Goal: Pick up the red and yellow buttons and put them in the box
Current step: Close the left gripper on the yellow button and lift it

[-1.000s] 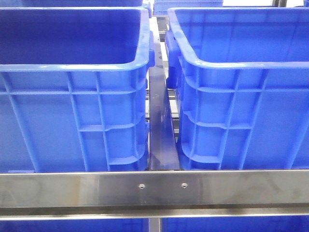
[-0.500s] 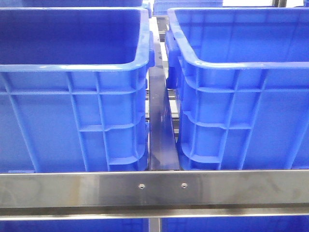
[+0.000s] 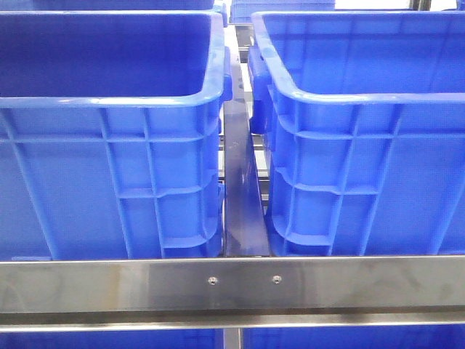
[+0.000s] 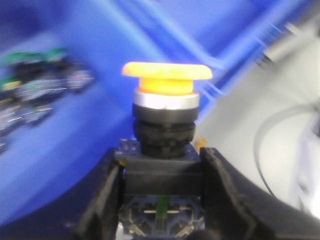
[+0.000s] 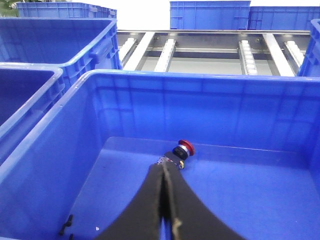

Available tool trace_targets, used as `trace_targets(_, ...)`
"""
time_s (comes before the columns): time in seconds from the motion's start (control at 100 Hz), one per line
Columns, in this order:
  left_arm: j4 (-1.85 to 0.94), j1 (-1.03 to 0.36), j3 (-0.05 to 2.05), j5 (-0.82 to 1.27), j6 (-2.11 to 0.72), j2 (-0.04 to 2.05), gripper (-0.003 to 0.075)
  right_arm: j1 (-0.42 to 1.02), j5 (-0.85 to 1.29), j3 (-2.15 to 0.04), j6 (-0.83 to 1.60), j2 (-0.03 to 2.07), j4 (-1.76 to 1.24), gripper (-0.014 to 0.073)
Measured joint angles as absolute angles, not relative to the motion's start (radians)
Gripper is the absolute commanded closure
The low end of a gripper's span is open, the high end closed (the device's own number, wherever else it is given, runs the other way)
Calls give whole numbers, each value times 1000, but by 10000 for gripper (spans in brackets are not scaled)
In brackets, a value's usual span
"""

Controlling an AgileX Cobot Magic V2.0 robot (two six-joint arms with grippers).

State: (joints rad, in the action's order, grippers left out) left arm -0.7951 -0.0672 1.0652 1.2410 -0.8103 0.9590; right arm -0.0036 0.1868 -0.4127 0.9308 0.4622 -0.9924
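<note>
Jaws of the left gripper (image 4: 162,200) clamp the yellow button (image 4: 166,107), while the right gripper (image 5: 165,210) is closed, empty, above the red button (image 5: 181,149) on a blue crate (image 5: 210,107) floor.

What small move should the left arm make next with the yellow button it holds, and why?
Probably carry it over the destination box and then release. The left gripper is shut on the yellow button, cap up, with blurred blue crate wall behind it. The red button already lies in a crate beyond the shut right gripper.
</note>
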Motion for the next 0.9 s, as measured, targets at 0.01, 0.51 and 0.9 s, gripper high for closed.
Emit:
trace_targets(0.01, -795, -78, 1065, 1242, -811, 959, 739, -4, 187, -413, 931, 462, -992, 662)
trace_targets(0.51, -795, -278, 1065, 1246, -828, 1039, 739, -4, 187, -413, 931, 462, -992, 662)
trace_targets(0.9, -795, -278, 1065, 1242, -828, 1041, 739, -4, 187, -413, 931, 462, -992, 659)
